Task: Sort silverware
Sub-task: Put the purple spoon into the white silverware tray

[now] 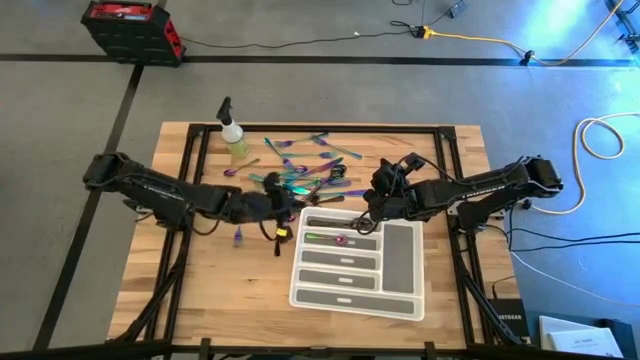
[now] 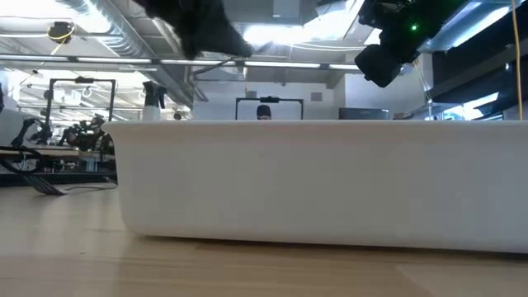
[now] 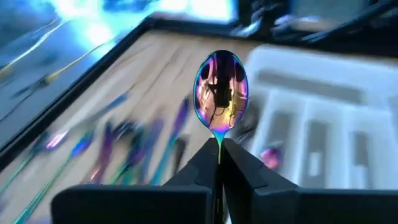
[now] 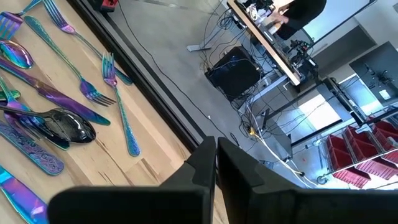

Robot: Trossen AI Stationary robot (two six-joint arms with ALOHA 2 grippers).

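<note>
A grey workshop floor with loose cables surrounds the wooden counter [image 1: 200,290], and on it your job now is one iridescent spoon [image 3: 221,93]. It stands bowl-up, pinched by its thin handle in the left gripper [image 3: 221,155], whose jaws are closed on it. In the high view that gripper [image 1: 268,208] sits just beside the far-left corner of the white compartment tray [image 1: 300,290], with the rest of the silverware pile [image 1: 305,172] scattered behind it toward the spray bottle [image 1: 235,135].

Carry the spoon over the tray wall before lowering; the grip is just below the bowl, so I judge it may swing or slip if you move sharply. Two slots already hold pieces; I cannot tell their kind, so check before you choose a slot. Lay the spoon lengthwise along the slot, then release low.

The right gripper [image 1: 385,195] hovers over the tray's far edge, its jaws pressed together and holding nothing; keep it out of your path.
</note>
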